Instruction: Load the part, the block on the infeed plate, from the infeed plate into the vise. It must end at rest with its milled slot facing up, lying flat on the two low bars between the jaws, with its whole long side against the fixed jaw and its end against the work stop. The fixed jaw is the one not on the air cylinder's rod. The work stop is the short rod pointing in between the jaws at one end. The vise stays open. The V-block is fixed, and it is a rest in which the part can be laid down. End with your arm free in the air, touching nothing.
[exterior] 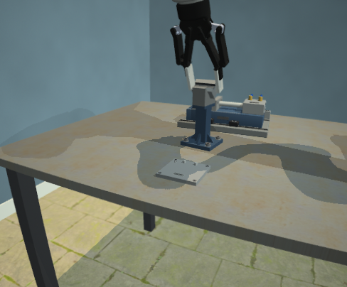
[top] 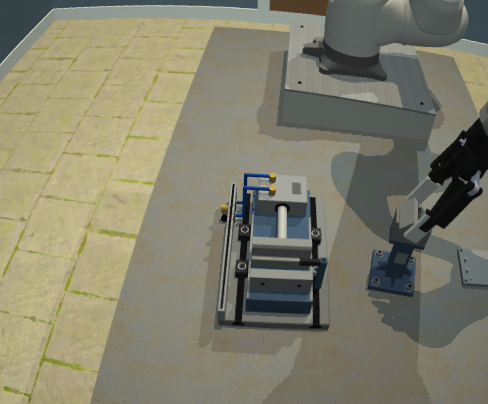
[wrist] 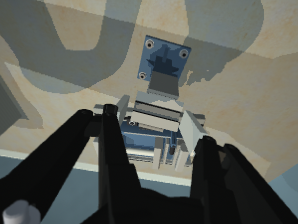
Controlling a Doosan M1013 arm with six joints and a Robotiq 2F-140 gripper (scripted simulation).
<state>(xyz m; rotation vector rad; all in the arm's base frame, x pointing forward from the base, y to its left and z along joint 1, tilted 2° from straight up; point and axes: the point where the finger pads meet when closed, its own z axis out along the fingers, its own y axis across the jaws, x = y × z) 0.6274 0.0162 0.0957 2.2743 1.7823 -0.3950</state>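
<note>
The part point(top: 409, 227), a grey block, lies tilted in the top of the blue V-block point(top: 392, 272), to the right of the vise point(top: 280, 250). My gripper point(top: 415, 220) comes down at a slant from the right. It is open, with its light finger pads on either side of the part's upper end point(exterior: 203, 94). In the wrist view the part point(wrist: 156, 114) sits between the two pads, above the V-block's base point(wrist: 165, 57). The vise stands open and nothing lies between its jaws. The fixed jaw point(top: 280, 281) is the near one. The work stop point(top: 310, 261) points in from the right end.
The bare infeed plate point(top: 478, 267) lies flat to the right of the V-block, and it also shows near the table's front in the exterior view point(exterior: 183, 171). The robot's pedestal point(top: 355, 90) stands at the back. The air cylinder point(top: 281, 195) sits behind the vise's moving jaw.
</note>
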